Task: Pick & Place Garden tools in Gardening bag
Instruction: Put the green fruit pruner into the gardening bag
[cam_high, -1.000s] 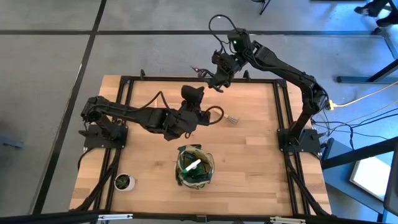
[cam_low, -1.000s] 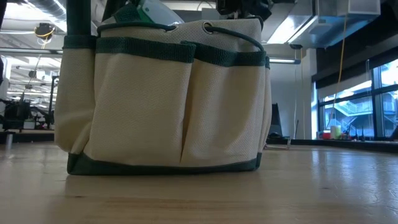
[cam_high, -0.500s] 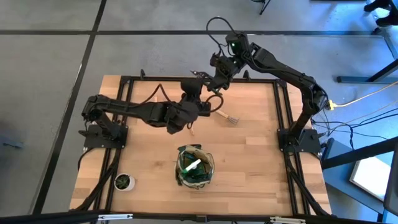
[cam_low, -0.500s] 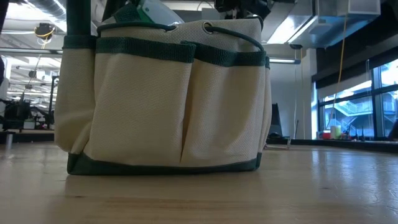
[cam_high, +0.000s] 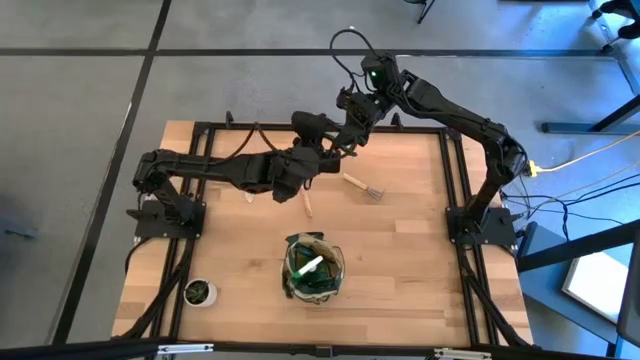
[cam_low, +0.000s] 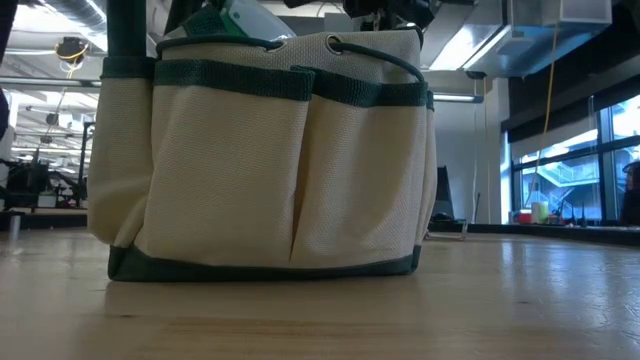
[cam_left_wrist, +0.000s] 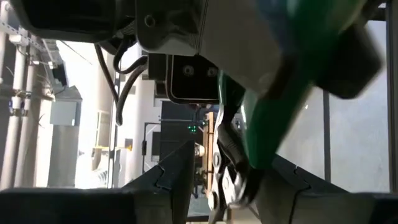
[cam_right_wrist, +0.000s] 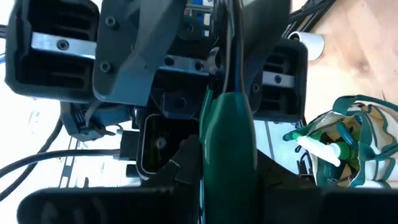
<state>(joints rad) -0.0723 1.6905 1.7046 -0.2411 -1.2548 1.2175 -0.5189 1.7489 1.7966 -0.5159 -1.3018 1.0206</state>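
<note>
Green-handled pruning shears (cam_right_wrist: 227, 143): you have them pinched in the right gripper (cam_high: 347, 128), the handle running out between its two dark fingers, lifted clear of the wooden table (cam_high: 400, 250) over its far side. Left gripper (cam_high: 322, 142): directly facing the right gripper and just beside it, fingers spread to either side of the shears' metal end, which shows between them in the left wrist view; whether either finger touches the metal you cannot tell. Both arms meet nose to nose at this one spot, the left reaching in across the table, the right bending down from the far right corner. Fork (cam_high: 361, 186), wooden handle, metal tines: lying flat on the boards just beneath and to the right-arm side of the two grippers, apart from both. Second wooden-handled tool (cam_high: 307, 205): lying flat beneath the left arm's wrist, near the left gripper, untouched. Gardening bag (cam_low: 270, 170), khaki cloth with dark green trim and loop handles: standing upright and open-mouthed, well apart from both grippers, toward the near edge of the table. Spray bottle (cam_high: 308, 266), green with white trigger: inside that bag, trigger uppermost, also visible past the shears in the right wrist view. Small potted plant (cam_high: 199, 292): at the near left corner, farthest from both grippers.
</note>
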